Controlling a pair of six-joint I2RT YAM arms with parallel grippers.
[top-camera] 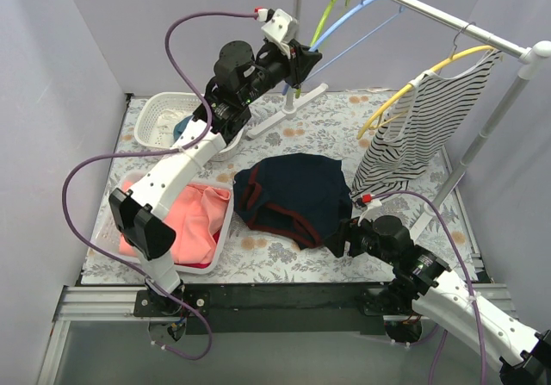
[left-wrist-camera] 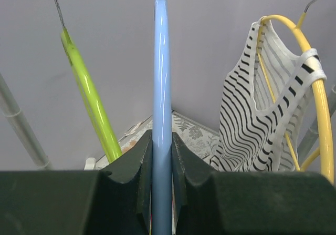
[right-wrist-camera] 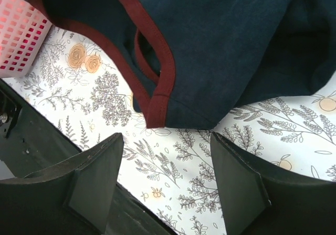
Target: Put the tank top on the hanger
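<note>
Tech A: Checking the left gripper (top-camera: pixel 308 58) first. Status?

Tech B: Positioned high, at the left end of the rail (top-camera: pixel 430 10). Closed tight on the hanger (top-camera: pixel 362 10), with both pads (left-wrist-camera: pixel 134 161) pressed flat against the light-blue plastic. Nothing else in the grip.

Tech A: Hanger position?

Tech B: Hangs from the rail at its top end and slants down and left from there into the closed jaws. Sits just right of the lime-green hanger (top-camera: pixel 325 15) on the same rail. Yellow hanger (top-camera: pixel 430 66): further right along the rail, loaded with the striped top (top-camera: pixel 413 135).

Tech A: Tank top (top-camera: pixel 297 197)?

Tech B: Lies crumpled on the table (top-camera: pixel 336 114), below the rail and on its near side, well apart from it. Shows navy cloth with dark red trim. Not yet on the hanger.

Tech A: Right gripper (right-wrist-camera: pixel 165 140)?

Tech B: Low over the floral cloth, well below the rail and toward its near side. Jaws spread wide, holding nothing. Hovers just beside a trimmed corner of the tank top. Contact with the cloth: none.

Tech A: Other items?

Tech B: White basket (top-camera: pixel 164 114) below and left of the rail's left end. Pink basket (top-camera: pixel 185 217) further toward the near side, filled with a coral garment.
</note>
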